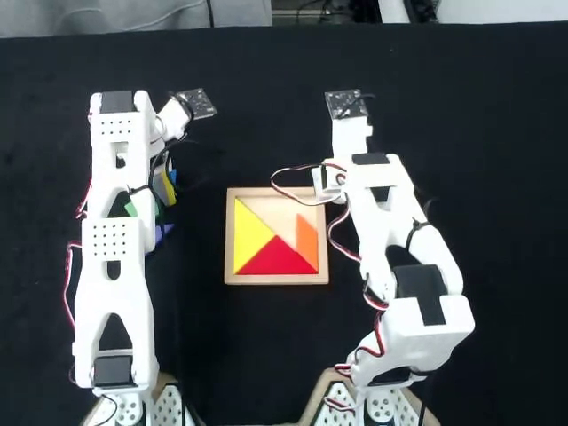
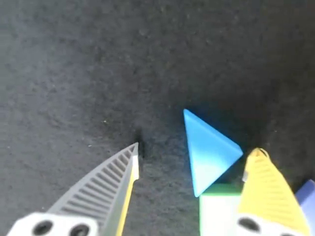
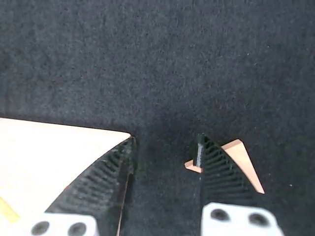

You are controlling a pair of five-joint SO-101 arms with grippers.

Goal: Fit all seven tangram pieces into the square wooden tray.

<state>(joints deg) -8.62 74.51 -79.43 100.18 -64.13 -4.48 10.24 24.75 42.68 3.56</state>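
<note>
light: bright, even | shadows: soft, dark, around the blue triangle (image 2: 209,150) | tray (image 3: 44,147): glows pale, washed out

Robotics lab: black-draped table (image 1: 497,133), mounted arms (image 1: 111,266)

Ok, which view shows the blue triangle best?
The left wrist view: the blue triangle lies nearly whole on the black cloth. The high view catches a sliver of it beside the left arm.
</note>
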